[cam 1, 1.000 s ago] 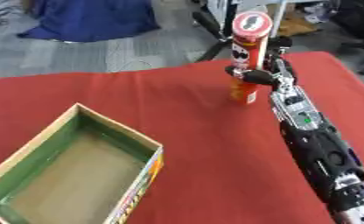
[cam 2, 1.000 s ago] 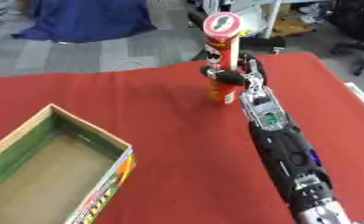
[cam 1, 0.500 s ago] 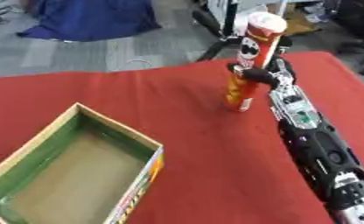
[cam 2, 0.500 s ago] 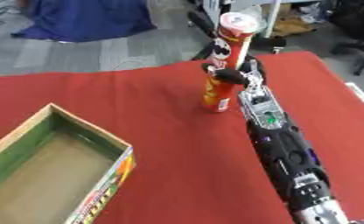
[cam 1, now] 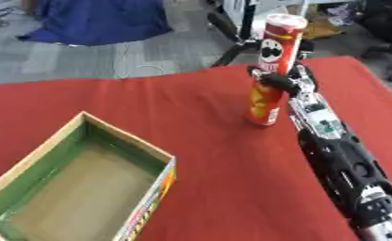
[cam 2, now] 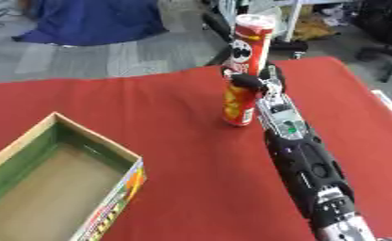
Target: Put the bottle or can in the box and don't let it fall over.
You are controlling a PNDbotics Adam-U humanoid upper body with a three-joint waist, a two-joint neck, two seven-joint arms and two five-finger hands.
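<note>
A tall red crisps can (cam 1: 271,70) stands nearly upright on the red table (cam 1: 208,188), its base at the far right-centre. My right hand (cam 1: 283,84) comes up along the right side and has its fingers curled round the can's middle. The open cardboard box (cam 1: 71,183), green inside with a brown floor, sits at the near left with nothing in it. My left hand shows in neither view.
The table's far edge runs just behind the can, with grey floor, a blue cloth (cam 1: 100,21) and chair legs (cam 1: 232,52) beyond. Between the box and the can lies bare red cloth.
The can has stayed in about the same place, still held by my right hand.
</note>
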